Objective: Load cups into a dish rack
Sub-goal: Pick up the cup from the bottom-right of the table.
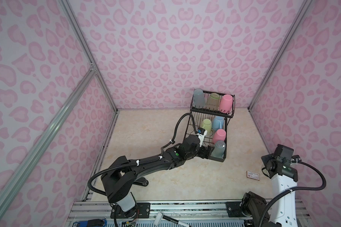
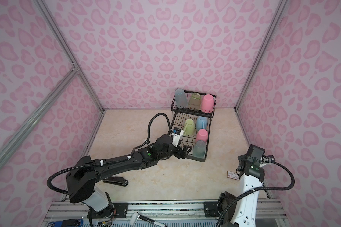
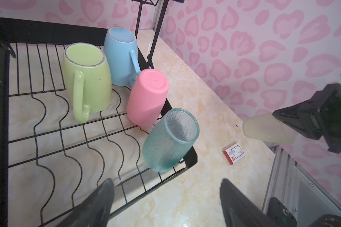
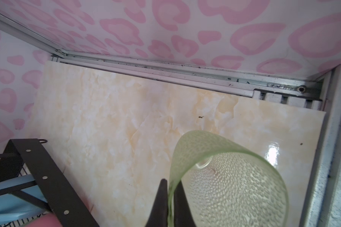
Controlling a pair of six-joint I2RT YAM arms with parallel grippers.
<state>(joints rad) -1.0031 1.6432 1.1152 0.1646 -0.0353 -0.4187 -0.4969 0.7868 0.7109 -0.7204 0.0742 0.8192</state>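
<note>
Dish rack point(image 1: 227, 135) sits at the table's point(image 1: 195, 182) one o'clock in both top views, left hand point(image 1: 210, 152) spread wide at nine o'clock of its teal tumbler point(image 1: 219, 149); left wrist view: that tumbler bottom-up in the rack's corner; right wrist view: right hand point(image 4: 170, 196) clamps the green tumbler's point(image 4: 234, 186) wall.

On the dish rack point(image 3: 47, 25), the right column of the lower grid is filled by a blue mug point(image 3: 119, 57), a pink cup point(image 3: 146, 98) and a teal cup point(image 3: 169, 141), and the far middle by a green mug point(image 3: 89, 78). The left part of the grid is left bare. The upper basket point(image 1: 205, 113) is taken up by three cups. The table point(image 1: 146, 125) is crossed from near left to the rack by the left arm point(image 1: 146, 163), with a stapler point(image 2: 116, 180) beneath it. The near right is occupied by the right arm point(image 1: 282, 176), a pale green cup point(image 3: 268, 127) held at its end, and a small box point(image 1: 253, 175). The far left is left open.
</note>
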